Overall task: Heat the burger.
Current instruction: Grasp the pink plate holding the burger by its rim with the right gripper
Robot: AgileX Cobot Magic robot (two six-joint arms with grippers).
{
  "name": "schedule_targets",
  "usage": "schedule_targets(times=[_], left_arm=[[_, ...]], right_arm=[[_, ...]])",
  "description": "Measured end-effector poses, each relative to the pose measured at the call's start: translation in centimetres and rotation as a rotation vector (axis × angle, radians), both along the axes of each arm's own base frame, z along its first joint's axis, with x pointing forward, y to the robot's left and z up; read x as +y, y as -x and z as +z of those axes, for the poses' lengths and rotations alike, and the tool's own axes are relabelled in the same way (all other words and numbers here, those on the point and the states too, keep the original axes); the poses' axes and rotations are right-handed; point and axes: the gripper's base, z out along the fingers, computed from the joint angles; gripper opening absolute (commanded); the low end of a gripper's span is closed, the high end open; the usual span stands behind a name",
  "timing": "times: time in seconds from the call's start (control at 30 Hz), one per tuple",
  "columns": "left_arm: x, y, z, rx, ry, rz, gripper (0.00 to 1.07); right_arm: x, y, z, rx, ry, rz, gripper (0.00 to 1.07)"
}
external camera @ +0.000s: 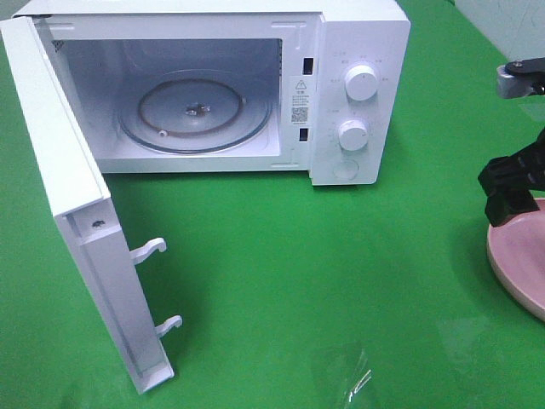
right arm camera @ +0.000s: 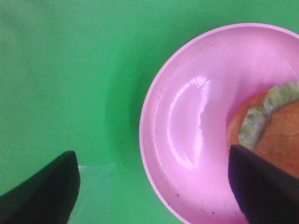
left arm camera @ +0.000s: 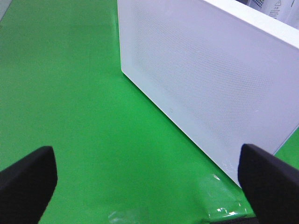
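The burger (right arm camera: 275, 135), with an orange-brown bun and ruffled green lettuce, lies on a round pink plate (right arm camera: 187, 116); only part of it shows in the right wrist view. My right gripper (right arm camera: 154, 186) is open, one finger over the plate beside the burger, the other over the green cloth. In the high view the right gripper (external camera: 511, 200) hangs over the plate (external camera: 515, 256) at the right edge, and the burger is out of view there. My left gripper (left arm camera: 149, 182) is open and empty, facing the microwave door (left arm camera: 210, 79).
The white microwave (external camera: 358, 51) stands at the back with its door (external camera: 60, 170) swung wide open to the left. Its glass turntable (external camera: 196, 111) is bare. Two latch hooks (external camera: 149, 249) stick out of the door. A patch of clear tape (external camera: 349, 375) lies on the green cloth.
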Motion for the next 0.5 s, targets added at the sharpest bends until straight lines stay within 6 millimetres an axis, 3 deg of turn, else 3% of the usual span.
schedule_targets(times=[0.1, 0.2, 0.5], left_arm=[[0.0, 0.0, 0.0, 0.0, 0.0, 0.0, 0.98], [0.0, 0.0, 0.0, 0.0, 0.0, 0.0, 0.98], [0.0, 0.0, 0.0, 0.0, 0.0, 0.0, 0.98]], right_arm=[[0.0, -0.1, -0.8, 0.019, 0.0, 0.001, 0.81], [0.1, -0.4, -3.0, 0.088, 0.003, 0.0, 0.8], [0.4, -1.3, -5.2, 0.119, -0.001, 0.006, 0.79]])
